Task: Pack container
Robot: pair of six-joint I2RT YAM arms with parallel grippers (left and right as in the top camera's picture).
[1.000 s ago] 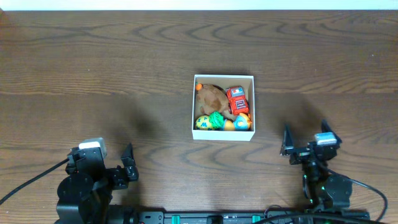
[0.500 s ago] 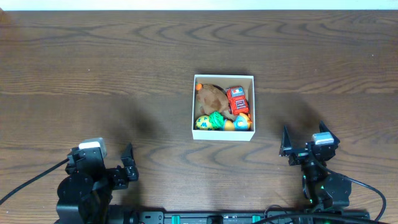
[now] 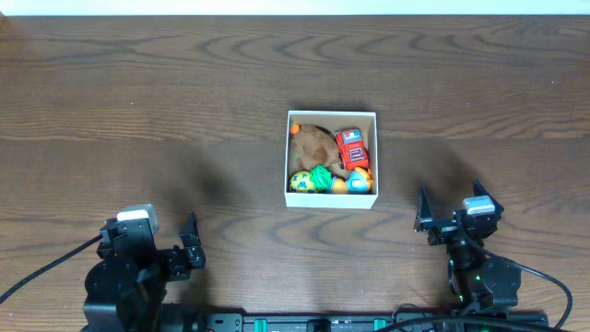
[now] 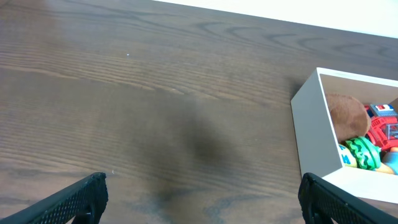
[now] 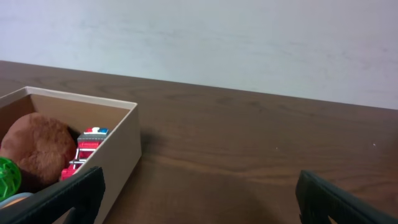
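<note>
The container, a square white cardboard box, stands at the middle of the wooden table. It holds a brown plush toy, a red toy car, a green toy, a yellow-green ball and an orange-blue toy. My left gripper is open and empty at the front left, well away from the box. My right gripper is open and empty at the front right. The box also shows in the left wrist view and the right wrist view.
A pale wall runs behind the table's far edge. Dark wooden tabletop surrounds the box on all sides.
</note>
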